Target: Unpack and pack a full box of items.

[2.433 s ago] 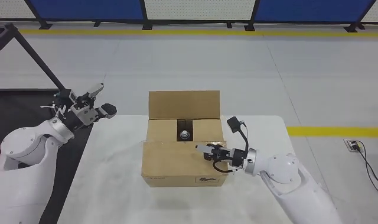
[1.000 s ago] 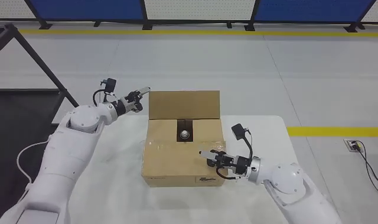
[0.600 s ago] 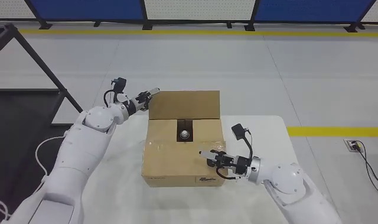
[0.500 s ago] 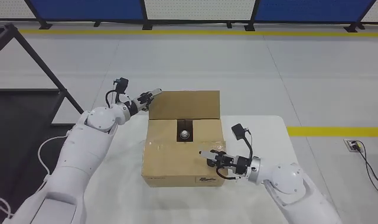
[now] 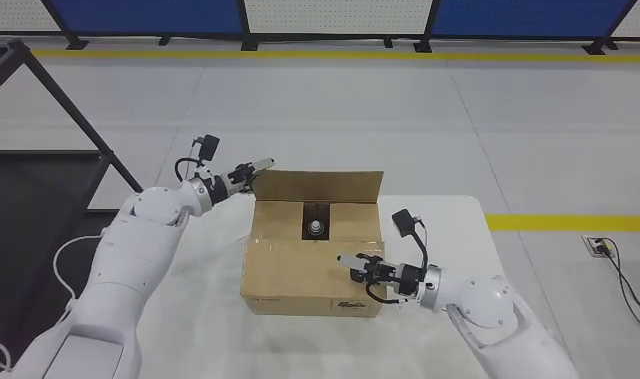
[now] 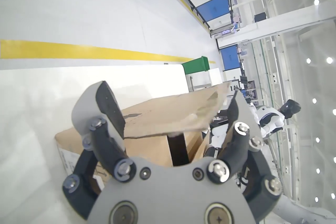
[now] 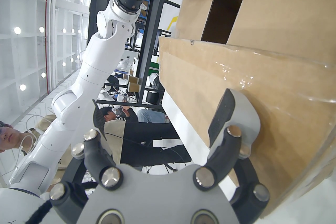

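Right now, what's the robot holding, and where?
Nothing is gripped. The left gripper, fingers open, straddles the back flap corner; the right gripper, open, rests a finger on the front flap.

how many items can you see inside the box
1: a small round-topped item in the gap between the inner flaps of the box. Others may lie hidden under them.
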### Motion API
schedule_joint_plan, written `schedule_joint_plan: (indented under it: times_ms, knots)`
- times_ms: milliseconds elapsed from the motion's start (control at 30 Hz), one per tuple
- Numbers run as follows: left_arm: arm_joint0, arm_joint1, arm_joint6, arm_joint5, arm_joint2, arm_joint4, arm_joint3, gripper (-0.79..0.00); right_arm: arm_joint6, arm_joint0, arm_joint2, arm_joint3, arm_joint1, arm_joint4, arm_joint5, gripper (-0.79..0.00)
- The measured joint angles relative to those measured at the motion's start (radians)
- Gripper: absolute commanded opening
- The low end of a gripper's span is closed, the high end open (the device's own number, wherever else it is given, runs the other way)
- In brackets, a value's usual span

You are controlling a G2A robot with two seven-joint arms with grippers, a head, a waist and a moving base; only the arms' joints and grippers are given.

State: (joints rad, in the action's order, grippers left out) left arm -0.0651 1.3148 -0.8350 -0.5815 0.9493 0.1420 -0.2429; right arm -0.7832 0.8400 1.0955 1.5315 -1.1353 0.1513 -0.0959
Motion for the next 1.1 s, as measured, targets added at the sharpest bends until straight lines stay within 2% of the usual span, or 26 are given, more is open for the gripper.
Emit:
schedule_joint_plan:
  times_ms: [300,533,700,867,1100]
  knots:
    - [-0.049,-0.024,-0.073,-0.076,0.022,0.005,-0.045,0.000,0.044,0.002,0.012,0.011,-0.005,0.035,0.016,0.000]
    - [-0.086,-0.039,-0.164,-0.073,0.047,0.052,-0.111,0.000,0.079,-0.054,-0.009,-0.027,-0.019,0.037,0.073,0.000]
    - [-0.119,-0.051,-0.180,-0.086,0.056,0.046,-0.160,0.000,0.093,-0.084,-0.027,-0.049,-0.028,0.036,0.100,0.000]
    - [-0.152,-0.070,-0.174,-0.095,0.078,0.045,-0.207,0.000,0.089,-0.097,-0.035,-0.061,-0.033,0.036,0.113,0.000]
    - [-0.200,-0.103,-0.255,-0.094,0.139,0.123,-0.301,0.000,0.090,-0.101,-0.033,-0.072,-0.037,0.038,0.116,0.000]
